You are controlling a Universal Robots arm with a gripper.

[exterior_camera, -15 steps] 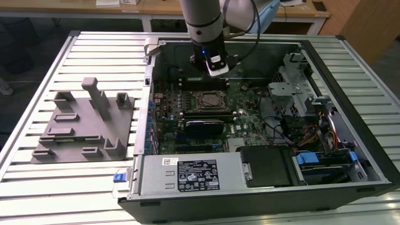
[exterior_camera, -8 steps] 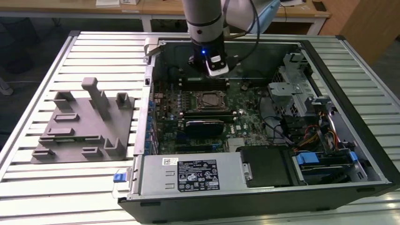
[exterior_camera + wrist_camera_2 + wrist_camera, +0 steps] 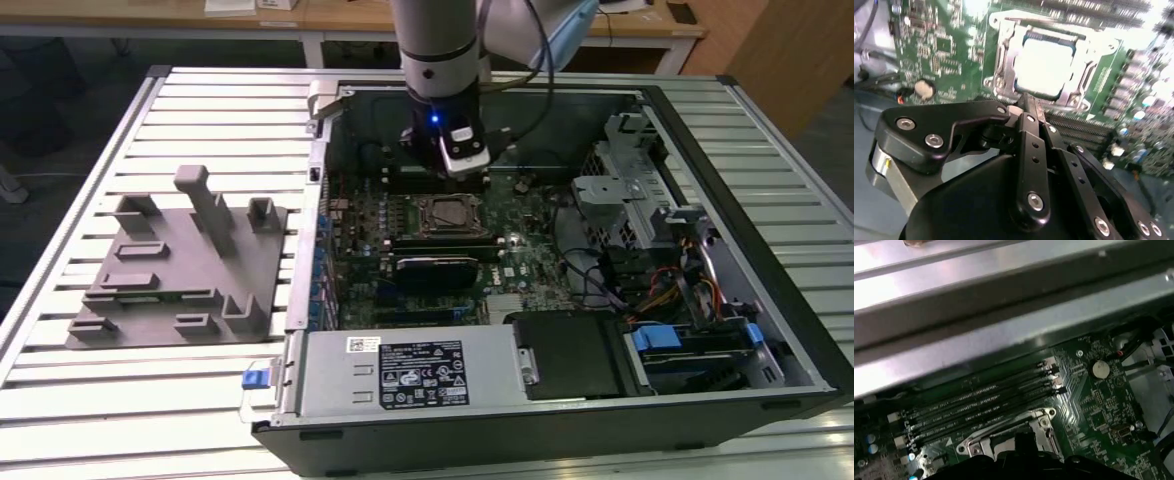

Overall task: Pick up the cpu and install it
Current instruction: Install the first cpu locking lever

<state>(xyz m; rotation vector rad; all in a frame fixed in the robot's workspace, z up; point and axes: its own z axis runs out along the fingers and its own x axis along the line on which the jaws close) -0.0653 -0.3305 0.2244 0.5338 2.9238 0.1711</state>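
Inside its socket, the cpu sits below the gripper.

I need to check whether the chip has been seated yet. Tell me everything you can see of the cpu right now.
The cpu is a small flat square chip with a pale silvery metal top. In the second wrist view it lies flat inside the socket's metal frame on the green motherboard, the frame bordering its edges. The gripper hangs above its near edge, apart from it. Whether it is fully seated cannot be told.
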